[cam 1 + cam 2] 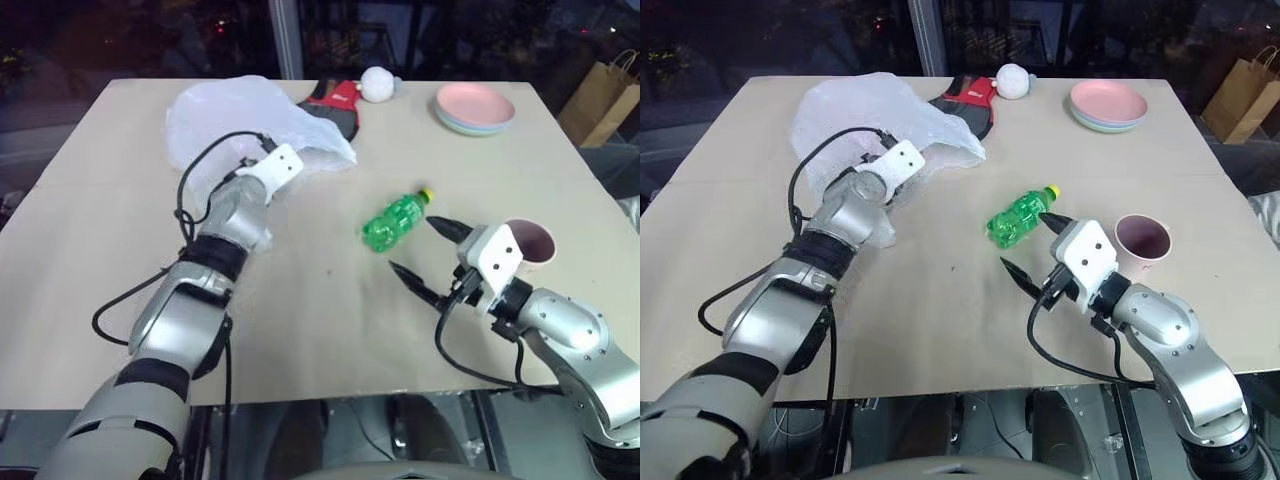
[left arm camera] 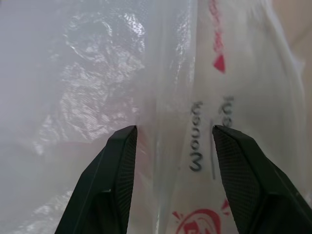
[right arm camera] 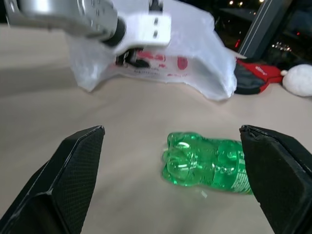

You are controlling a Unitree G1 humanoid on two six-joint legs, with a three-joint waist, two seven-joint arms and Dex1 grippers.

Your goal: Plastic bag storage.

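Already at the far left of the tan desk (image 1: 90,260), the large, crinkly, translucent white plastic bag (image 1: 215,115) lies loosely heaped and spread out, with the robot's left hand (image 2: 170,134) pushed up against it; the left wrist view shows its two black fingers (image 2: 119,161) parted, a fold of the printed film between them but not yet pinched. Behind the bag, toward the desk's far edge, rest a red-and-black cloth item (image 1: 335,105) and a small white fluffy ball (image 1: 378,83). Near the middle, a green plastic bottle with a yellow cap (image 1: 393,220) lies on its side. Just beside it the right hand (image 1: 418,258) hovers released, fingers spread wide, grasping nothing. Farther right stand a pink cup (image 1: 535,243) and, at the back, a stack of pastel plates (image 1: 475,108); a brown paper bag with handles (image 1: 603,95) sits off the desk. Judging by this, storage has barely begun: the bag remains ungathered, and gripping, folding and stowing all lie ahead.
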